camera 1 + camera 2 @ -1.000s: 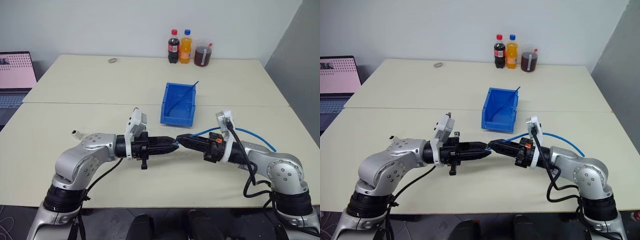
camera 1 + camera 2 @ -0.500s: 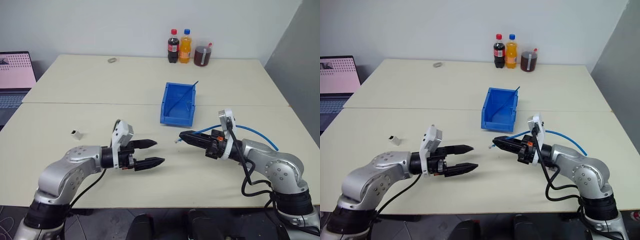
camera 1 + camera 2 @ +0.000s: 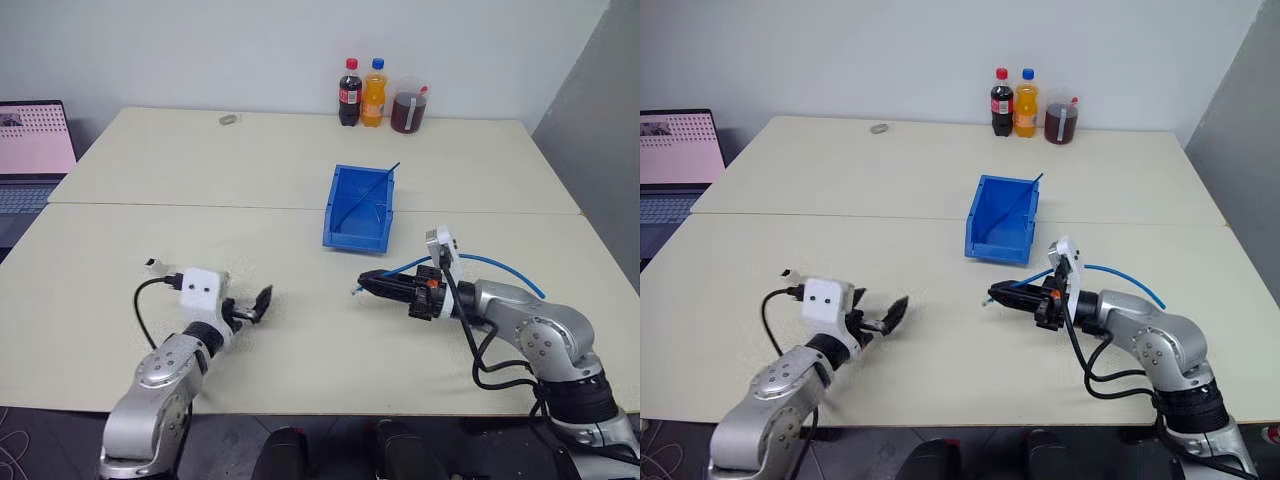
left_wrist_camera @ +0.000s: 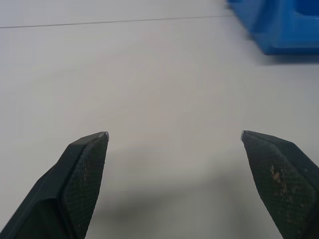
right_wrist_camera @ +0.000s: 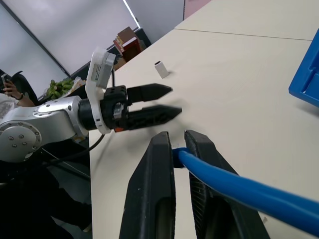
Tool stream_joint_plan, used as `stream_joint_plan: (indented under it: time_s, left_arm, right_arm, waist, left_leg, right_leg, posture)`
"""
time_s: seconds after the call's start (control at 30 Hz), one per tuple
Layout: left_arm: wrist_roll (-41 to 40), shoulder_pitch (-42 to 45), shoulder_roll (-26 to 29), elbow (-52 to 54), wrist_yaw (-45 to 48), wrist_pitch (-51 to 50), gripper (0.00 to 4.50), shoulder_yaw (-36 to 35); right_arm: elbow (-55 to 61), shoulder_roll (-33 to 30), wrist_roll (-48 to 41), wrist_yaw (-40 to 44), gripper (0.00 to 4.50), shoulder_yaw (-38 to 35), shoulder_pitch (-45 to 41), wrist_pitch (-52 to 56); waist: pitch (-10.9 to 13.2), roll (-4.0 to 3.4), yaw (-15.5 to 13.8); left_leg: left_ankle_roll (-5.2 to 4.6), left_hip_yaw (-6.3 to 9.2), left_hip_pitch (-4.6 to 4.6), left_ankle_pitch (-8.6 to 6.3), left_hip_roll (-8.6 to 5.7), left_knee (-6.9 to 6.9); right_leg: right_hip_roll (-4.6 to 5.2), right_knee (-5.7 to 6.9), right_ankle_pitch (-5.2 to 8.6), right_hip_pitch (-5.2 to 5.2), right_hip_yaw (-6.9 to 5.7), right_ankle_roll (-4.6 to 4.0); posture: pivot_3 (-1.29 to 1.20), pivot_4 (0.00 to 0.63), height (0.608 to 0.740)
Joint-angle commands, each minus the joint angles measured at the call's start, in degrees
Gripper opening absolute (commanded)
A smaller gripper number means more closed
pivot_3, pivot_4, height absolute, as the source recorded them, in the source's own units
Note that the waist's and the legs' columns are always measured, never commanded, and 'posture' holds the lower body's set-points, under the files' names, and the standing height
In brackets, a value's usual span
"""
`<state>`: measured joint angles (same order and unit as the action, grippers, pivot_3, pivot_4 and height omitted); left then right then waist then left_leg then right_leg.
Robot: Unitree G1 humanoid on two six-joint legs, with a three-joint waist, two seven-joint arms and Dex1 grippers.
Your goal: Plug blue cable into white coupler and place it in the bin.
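Observation:
The white coupler (image 3: 150,265) lies on the table at the left, just behind my left arm, and nothing touches it. My left gripper (image 3: 253,307) hovers low over the table to the coupler's right, open and empty; its two fingers (image 4: 84,174) stand wide apart. My right gripper (image 3: 366,284) points left in front of the bin (image 3: 357,210) and is shut on the blue cable (image 3: 500,264) near its end. The small clear plug (image 3: 355,290) sticks out past the fingertips. The cable arcs back over my right forearm.
A thin dark-blue strand (image 3: 380,187) leans inside the bin. Two bottles (image 3: 349,92) and a jar (image 3: 406,112) stand at the far edge, a small grey ring (image 3: 227,119) at the back left. A laptop (image 3: 35,150) sits off the table's left.
My left gripper has opened, drawn away from the right gripper's tip, and swung left and down toward the table. The right gripper has stayed about where it was, still shut on the cable.

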<state>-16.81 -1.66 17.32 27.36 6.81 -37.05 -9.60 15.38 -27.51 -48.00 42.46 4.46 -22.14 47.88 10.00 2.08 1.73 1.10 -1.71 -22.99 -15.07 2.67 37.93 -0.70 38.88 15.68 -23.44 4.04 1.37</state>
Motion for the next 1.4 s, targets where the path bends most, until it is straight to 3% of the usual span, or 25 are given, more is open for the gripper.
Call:
stream_joint_plan:
  time_s: [0.03,0.23,0.5,0.87,1.4]
  left_arm:
    - [3.0,2.2,-2.9,1.9,-6.5,0.3,4.50,-1.6]
    - [8.9,7.8,-13.4,-0.8,-22.1,0.3,4.50,-4.5]
    - [13.9,16.4,-19.5,-7.4,-34.9,-0.9,4.50,-9.2]
    - [14.3,25.8,-20.1,-19.2,-42.1,1.1,4.50,-14.6]
    - [13.2,34.7,-15.3,-34.1,-46.3,7.8,4.50,-20.0]
  right_arm:
    - [0.5,0.3,1.1,2.0,0.10,0.1,-1.6,-1.4]
    - [-0.1,-0.1,2.3,3.6,0.10,-0.2,-2.1,-1.2]
    - [-0.1,-0.5,2.9,4.3,0.10,-0.7,-2.4,-0.6]
    - [-0.2,-1.0,3.0,4.7,0.10,-1.0,-2.8,-0.1]
    - [0.1,-1.5,2.9,4.7,0.10,-1.2,-3.0,0.7]
  waist:
    - [0.0,0.01,0.0]
    - [0.0,0.03,0.0]
    - [0.0,0.09,-0.1]
    - [0.0,0.14,0.0]
    - [0.0,0.16,-0.1]
  left_leg:
    - [0.00,0.01,0.00,0.00,0.00,0.00]
    - [0.00,0.00,-0.01,0.00,-0.07,0.02]
    - [0.01,0.01,-0.01,0.00,-0.09,0.02]
    - [0.01,0.01,-0.02,0.00,-0.13,0.03]
    - [0.04,0.02,-0.02,0.00,-0.14,0.03]
  right_leg:
    - [-0.01,0.00,-0.01,0.00,-0.01,-0.02]
    - [-0.05,-0.01,-0.04,0.04,-0.01,-0.01]
    - [-0.14,-0.01,-0.06,0.05,-0.02,-0.02]
    - [-0.14,-0.01,-0.11,0.06,-0.11,-0.02]
    - [-0.13,0.00,-0.18,0.06,-0.25,-0.10]
  posture:
    - [0.00,0.150,0.740]
    - [0.00,0.150,0.740]
    - [0.00,0.150,0.740]
    - [0.00,0.150,0.740]
    - [0.00,0.150,0.740]
